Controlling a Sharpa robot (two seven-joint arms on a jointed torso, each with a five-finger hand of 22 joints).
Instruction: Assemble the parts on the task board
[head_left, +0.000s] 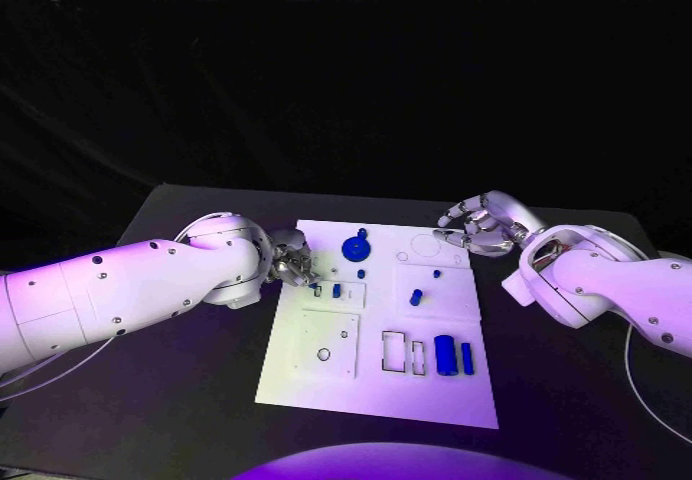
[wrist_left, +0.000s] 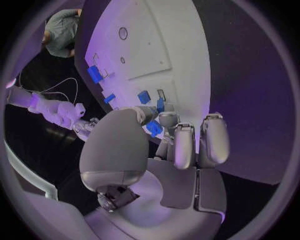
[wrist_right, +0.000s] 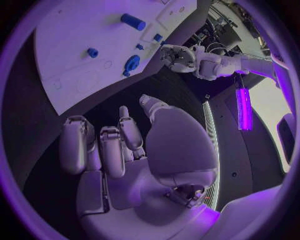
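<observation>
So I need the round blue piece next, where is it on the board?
In the head view, the round blue piece sits near the board's far edge, left of middle, just beyond the left hand.

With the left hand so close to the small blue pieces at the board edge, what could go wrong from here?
1. The left hand holds a small blue part only at its fingers; it may slip or tilt.
2. Other blue pieces lie close by on the task board, so the fingers might knock them.
3. The right hand hovers empty near the board's far corner and could bump it.
</observation>
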